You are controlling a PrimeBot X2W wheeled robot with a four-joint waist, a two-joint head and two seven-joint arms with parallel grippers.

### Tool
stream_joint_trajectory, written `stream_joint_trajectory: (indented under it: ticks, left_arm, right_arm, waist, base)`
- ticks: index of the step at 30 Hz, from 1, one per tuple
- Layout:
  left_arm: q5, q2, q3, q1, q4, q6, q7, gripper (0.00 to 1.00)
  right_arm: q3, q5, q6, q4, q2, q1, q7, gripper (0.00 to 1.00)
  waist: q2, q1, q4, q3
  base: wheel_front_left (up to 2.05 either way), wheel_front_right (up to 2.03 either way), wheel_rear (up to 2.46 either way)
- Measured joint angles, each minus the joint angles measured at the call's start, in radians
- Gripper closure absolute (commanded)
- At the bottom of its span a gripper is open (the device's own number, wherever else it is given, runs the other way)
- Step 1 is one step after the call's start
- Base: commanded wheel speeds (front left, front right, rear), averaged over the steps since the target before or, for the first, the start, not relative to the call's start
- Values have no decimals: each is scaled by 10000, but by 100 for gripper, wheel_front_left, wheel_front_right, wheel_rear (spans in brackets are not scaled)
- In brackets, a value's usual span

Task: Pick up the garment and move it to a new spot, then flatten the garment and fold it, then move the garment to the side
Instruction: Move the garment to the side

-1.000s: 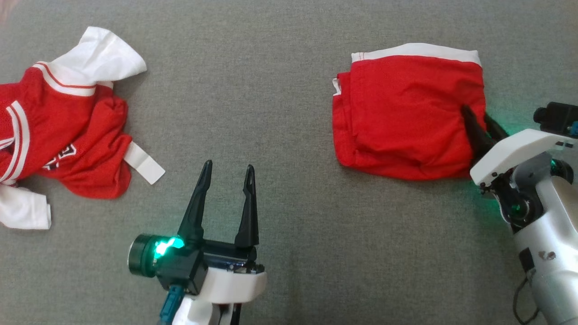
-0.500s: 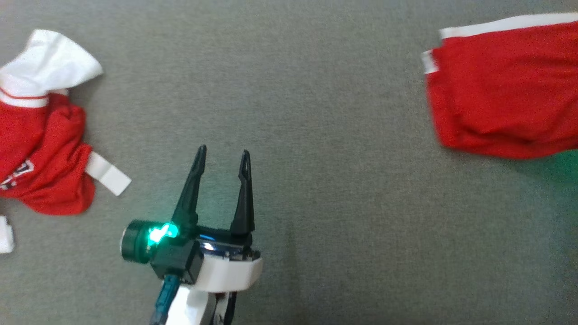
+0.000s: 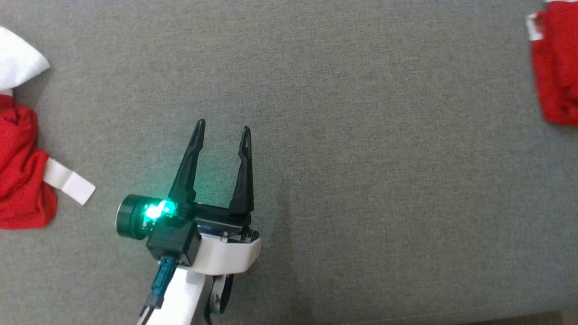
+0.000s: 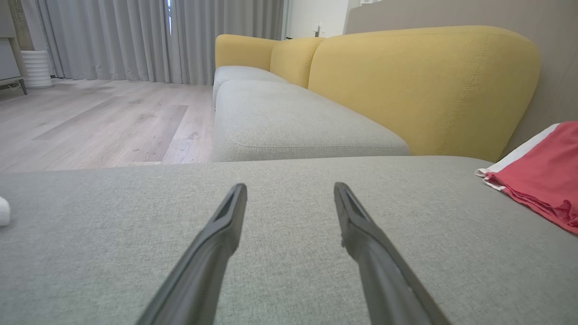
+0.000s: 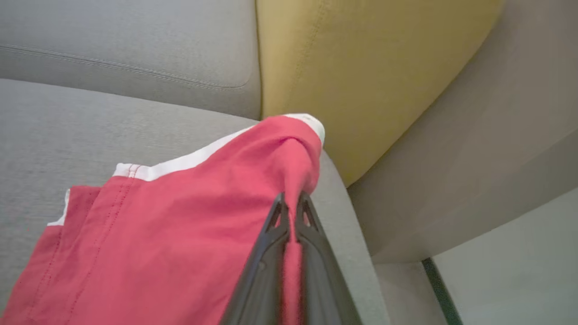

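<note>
The garment [image 3: 556,67] is a folded red piece with a white band, lying at the far right edge of the grey cushion [image 3: 361,180] in the head view. My right gripper [image 5: 291,205] is shut on the red fabric at the garment's [image 5: 171,225] corner, which is pulled up between the fingers close to the cushion's rounded end. My left gripper [image 3: 222,128] rests open over bare cushion in the middle, with nothing between its fingers [image 4: 226,225]. From the left wrist view the garment [image 4: 542,171] lies off to the right.
A second red and white garment [image 3: 20,180] lies crumpled at the left edge, with a white tab [image 3: 70,181] sticking out. Yellow backrests [image 4: 420,85] rise behind the cushion. Beyond the cushion's end [image 5: 343,216] is a drop to the floor [image 5: 496,271].
My right gripper has shut on the garment's corner and carried it to the right, out of most of the head view. The head view has shifted too. My left gripper stays open.
</note>
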Motion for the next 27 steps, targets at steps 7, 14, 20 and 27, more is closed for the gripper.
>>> stream_joint_trajectory:
  ticks: [7,14,20,27]
  left_arm:
    - [-13,-2,23,-70,88,-36,0,0]
    - [-190,0,79,575,234,77,0,0]
    - [-314,2,81,1373,288,107,0,0]
    - [-487,4,146,2238,272,196,0,0]
  right_arm:
    - [-1229,-2928,0,1020,1005,-567,-1709,0]
    - [-1170,-3795,0,646,3342,295,-2406,0]
    - [-560,-3319,0,105,4596,2051,-2568,0]
    - [-4,-2242,0,-1126,5756,3901,-2708,0]
  waist:
    - [0,-2,171,-480]
    - [0,-3,367,-1556]
    - [0,-5,591,-2752]
    - [1,-5,872,-4093]
  base:
    - [0,0,0]
    - [0,0,0]
    - [0,0,0]
    - [0,0,0]
